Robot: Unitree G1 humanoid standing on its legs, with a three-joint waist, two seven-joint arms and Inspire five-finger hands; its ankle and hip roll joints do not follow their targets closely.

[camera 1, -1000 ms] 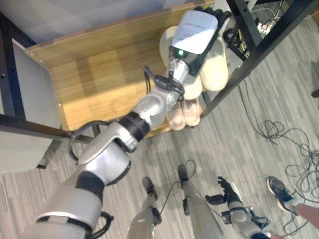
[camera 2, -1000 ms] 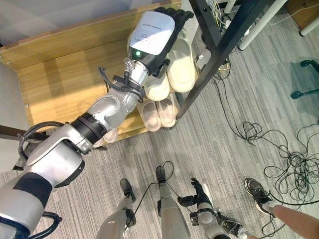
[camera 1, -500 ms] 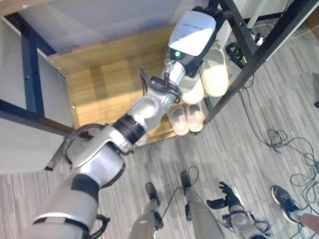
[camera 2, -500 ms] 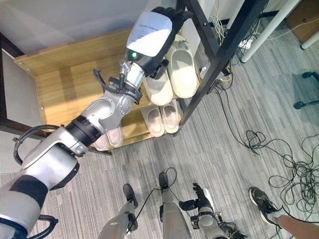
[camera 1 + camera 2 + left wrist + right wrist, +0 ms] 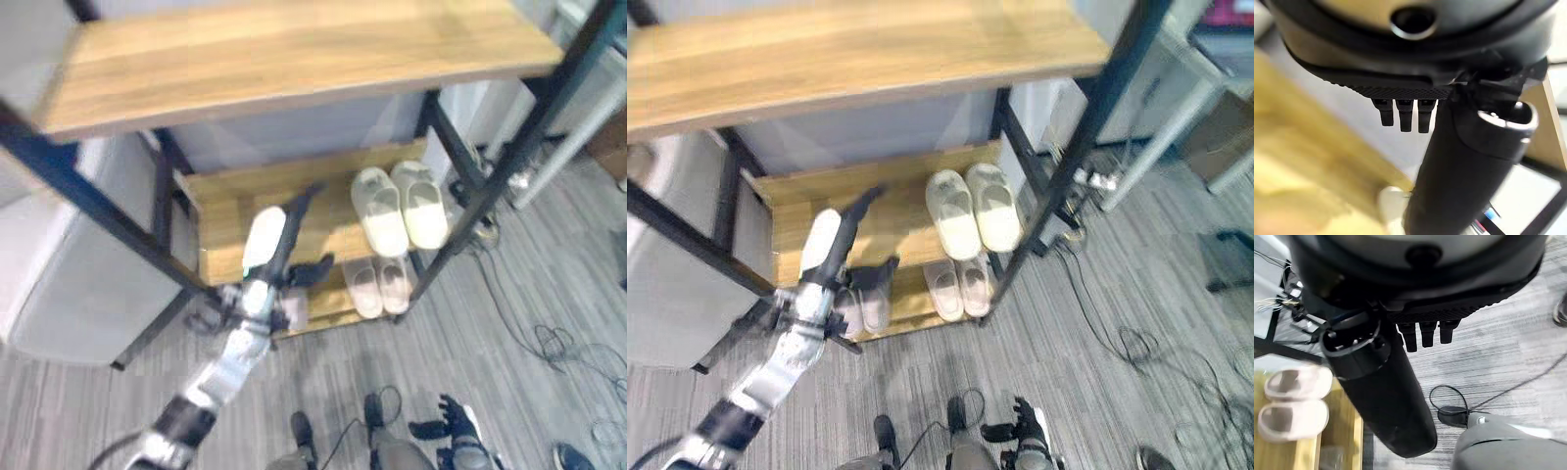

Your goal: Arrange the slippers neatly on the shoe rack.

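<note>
A pair of cream slippers [image 5: 402,206] lies side by side on the middle shelf [image 5: 227,206] of the shoe rack [image 5: 294,49], toward its right end, toes pointing to the back. On the shelf below, almost directly under them, sits a pair of pinkish slippers [image 5: 380,285], also side by side and touching. In the right eye view a further pale pair [image 5: 865,309] shows on that lower shelf, partly behind the robot's thumb.

The left hand [image 5: 277,245] is raised in front of the middle shelf, left of the cream pair and well apart from it; its fingers stretch out straight toward the back of the rack, the thumb spread to the side, holding nothing. The left wrist view agrees: straight fingers [image 5: 1404,113] with nothing between them and the thumb.

The right hand [image 5: 446,416] hangs low over the grey striped floor [image 5: 529,294], relaxed and empty, fingers loosely extended; its wrist view looks past them to the pinkish pair on the wooden shelf edge.
</note>
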